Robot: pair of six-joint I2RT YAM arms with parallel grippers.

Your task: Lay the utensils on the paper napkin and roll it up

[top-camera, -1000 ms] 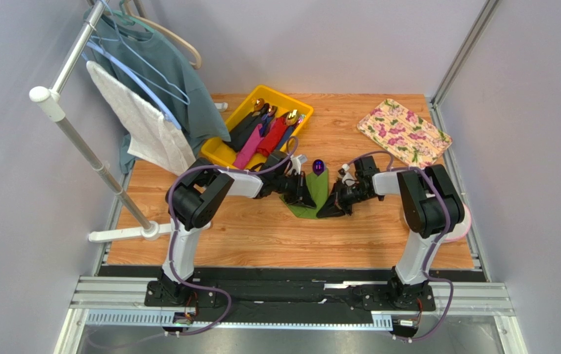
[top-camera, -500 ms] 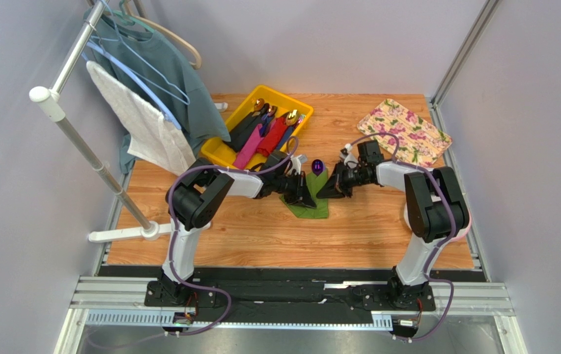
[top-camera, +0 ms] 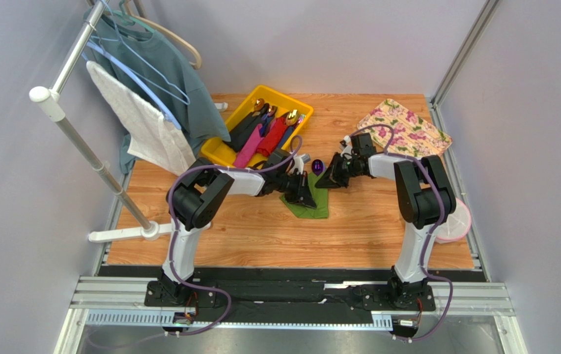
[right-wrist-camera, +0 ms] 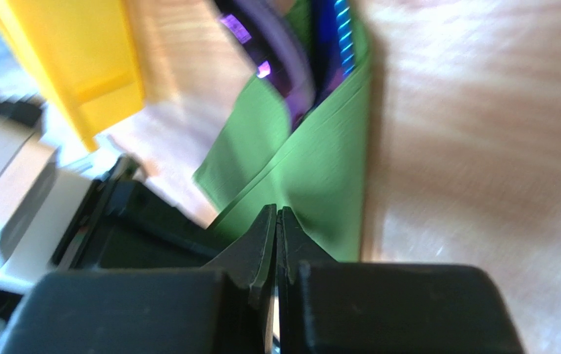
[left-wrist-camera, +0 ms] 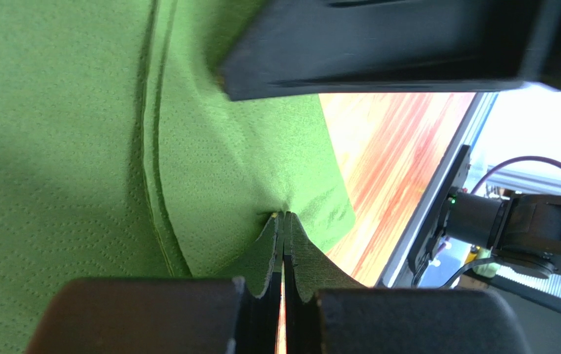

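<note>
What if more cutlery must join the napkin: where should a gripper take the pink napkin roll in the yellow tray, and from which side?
Take the pink napkin roll at its middle, from above, jaws across its narrow width. It lies in the yellow tray with other napkin rolls alongside, so a sideways approach would likely bump them.

Matched pair of table-mounted manipulators. The left arm (top-camera: 195, 203) and the right arm (top-camera: 425, 199) are built alike: white tubular links between bulky black joint housings, each on a black base plate (top-camera: 176, 292) bolted to a silver aluminium rail (top-camera: 483, 299). A purple cable (top-camera: 195, 169) runs in loose loops outside each arm, from base to wrist. The left gripper (left-wrist-camera: 284, 217) and the right gripper (right-wrist-camera: 277, 212) are matt black, with blocky bodies and two flat fingers tapering to thin wedge tips.
</note>
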